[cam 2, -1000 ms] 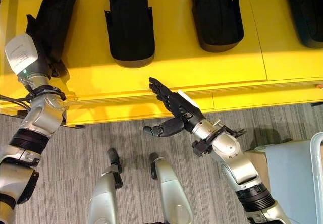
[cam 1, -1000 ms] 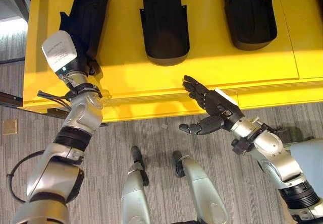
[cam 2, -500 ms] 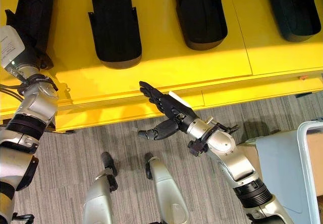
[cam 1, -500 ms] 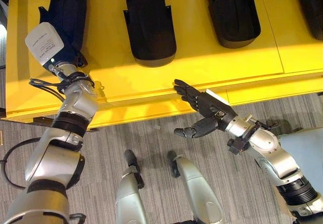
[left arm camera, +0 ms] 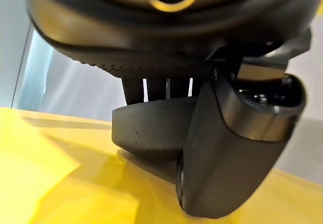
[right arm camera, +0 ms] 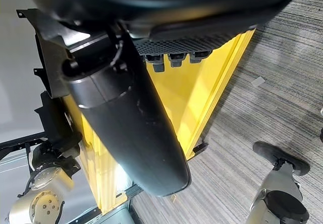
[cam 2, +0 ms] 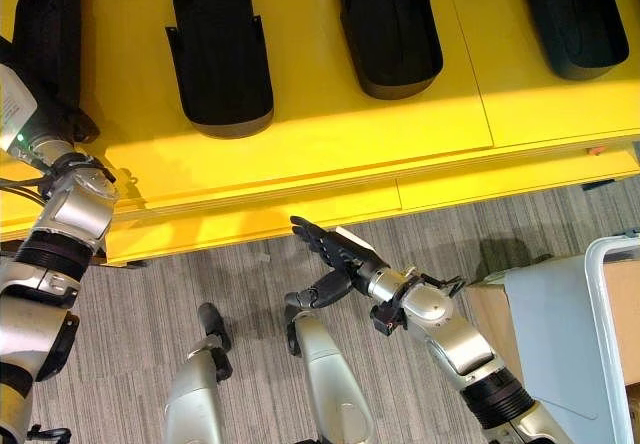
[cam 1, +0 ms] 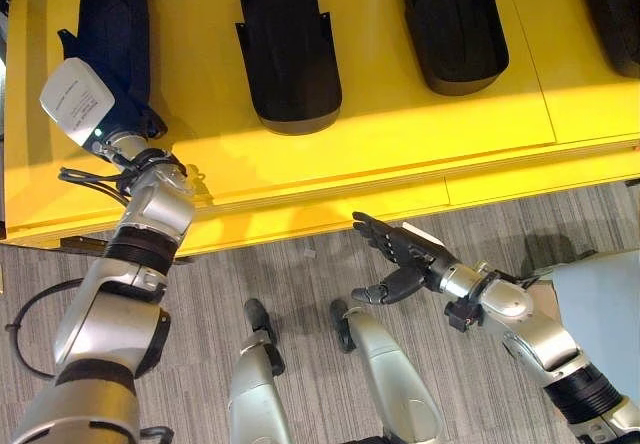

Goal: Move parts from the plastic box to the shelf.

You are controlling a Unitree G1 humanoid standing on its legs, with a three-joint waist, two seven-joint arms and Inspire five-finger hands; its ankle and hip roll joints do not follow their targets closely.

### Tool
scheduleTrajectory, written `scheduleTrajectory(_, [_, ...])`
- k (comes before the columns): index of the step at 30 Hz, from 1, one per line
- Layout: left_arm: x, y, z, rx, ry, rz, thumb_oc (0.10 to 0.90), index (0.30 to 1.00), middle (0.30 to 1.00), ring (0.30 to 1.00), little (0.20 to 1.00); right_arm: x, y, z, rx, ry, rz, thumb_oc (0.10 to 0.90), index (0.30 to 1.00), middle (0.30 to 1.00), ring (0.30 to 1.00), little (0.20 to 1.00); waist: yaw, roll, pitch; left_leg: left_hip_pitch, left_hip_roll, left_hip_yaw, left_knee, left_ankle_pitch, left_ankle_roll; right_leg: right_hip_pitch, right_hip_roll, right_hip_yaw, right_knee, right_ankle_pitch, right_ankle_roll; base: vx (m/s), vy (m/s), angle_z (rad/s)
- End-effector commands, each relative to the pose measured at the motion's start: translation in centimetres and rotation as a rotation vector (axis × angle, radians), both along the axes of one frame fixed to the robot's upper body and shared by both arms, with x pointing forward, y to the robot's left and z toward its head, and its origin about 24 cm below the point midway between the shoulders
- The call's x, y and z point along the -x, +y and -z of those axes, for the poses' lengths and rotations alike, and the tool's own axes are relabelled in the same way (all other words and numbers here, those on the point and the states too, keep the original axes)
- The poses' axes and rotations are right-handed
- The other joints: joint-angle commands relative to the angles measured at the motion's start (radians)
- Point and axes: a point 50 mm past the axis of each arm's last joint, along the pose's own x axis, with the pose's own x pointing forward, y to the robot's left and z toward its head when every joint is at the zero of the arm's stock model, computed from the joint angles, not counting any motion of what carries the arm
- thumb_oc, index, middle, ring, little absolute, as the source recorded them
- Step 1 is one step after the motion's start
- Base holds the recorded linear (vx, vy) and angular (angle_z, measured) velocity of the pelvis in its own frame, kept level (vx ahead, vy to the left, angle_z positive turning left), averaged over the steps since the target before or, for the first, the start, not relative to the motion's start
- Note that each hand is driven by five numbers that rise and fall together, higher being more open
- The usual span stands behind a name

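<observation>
Left eye view: your left arm is reaching up over the yellow shelf (cam 1: 400, 134), and the left hand (cam 1: 118, 114) is sitting at the near end of the leftmost black part (cam 1: 112, 24). Your right hand (cam 1: 398, 260) is hanging over the grey floor (cam 1: 300, 294) just off the shelf's front edge, fingers straight and spread, thumb out to the side, holding nothing. Three more black parts are lying in a row on the shelf: second part (cam 1: 288, 49), third part (cam 1: 452, 26), fourth part (cam 1: 612, 14) at the edge.

Right eye view: same layout; a pale plastic box (cam 2: 570, 334) is showing at the lower right beside your right arm.

Left wrist view: fingers (left arm camera: 151, 89) are going down behind the part's rim, thumb (left arm camera: 229, 148) lying against its outer wall. You're clamped on the part.

Right wrist view: thumb (right arm camera: 131, 128) extended, fingers apart, shelf edge beyond.

No readable print anywhere.
</observation>
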Motion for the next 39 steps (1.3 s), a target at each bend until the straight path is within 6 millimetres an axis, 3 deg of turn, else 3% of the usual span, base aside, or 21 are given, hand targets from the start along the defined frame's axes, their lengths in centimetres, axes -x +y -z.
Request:
scheduleTrajectory(1, [-0.2, -1.3, 3.8, 0.09, 0.091, 0.039, 0.4, 0.3, 0.3, 0.3, 0.3, -0.1, 1.2, -3.6, -0.109, -0.168, -0.061, 0.9, 1.0, 1.0, 1.0, 1.0, -0.029, 0.0, -0.028, 0.024, 0.028, -0.035, 0.068, -0.107, 0.018, 0.031, -0.057, -0.045, -0.008, -0.015, 0.057, 0.0, 0.0, 0.0])
scheduleTrajectory(23, [-0.2, -2.0, 5.6, 0.172, 0.136, 0.059, 0.4, 0.3, 0.3, 0.3, 0.3, 0.0, 1.2, -3.6, -0.124, -0.171, -0.045, 0.9, 1.0, 1.0, 1.0, 1.0, -0.032, -0.003, -0.023, 0.035, 0.03, -0.034, 0.076, -0.109, 0.021, 0.049, -0.051, -0.048, -0.016, -0.017, 0.054, 0.0, -0.006, 0.0])
scheduleTrajectory(35, [0.5, -2.7, 8.8, 0.299, 0.15, 0.097, 0.4, 0.3, 0.3, 0.3, 0.3, 0.1, 1.5, -3.5, -0.129, -0.171, -0.032, 0.9, 1.0, 1.0, 1.0, 1.0, -0.013, 0.008, -0.019, 0.04, 0.021, -0.041, 0.078, -0.107, 0.025, 0.063, -0.058, -0.059, -0.015, -0.023, 0.05, 0.01, -0.003, 0.02])
scheduleTrajectory(39, [0.5, -2.8, 8.8, 0.3, 0.153, 0.1, 0.4, 0.3, 0.3, 0.3, 0.3, 0.1, 1.6, -3.5, -0.133, -0.173, -0.035, 0.9, 1.0, 1.0, 1.0, 1.0, -0.013, 0.006, -0.016, 0.041, 0.021, -0.04, 0.074, -0.108, 0.027, 0.064, -0.055, -0.059, -0.017, -0.022, 0.049, 0.0, 0.0, 0.0])
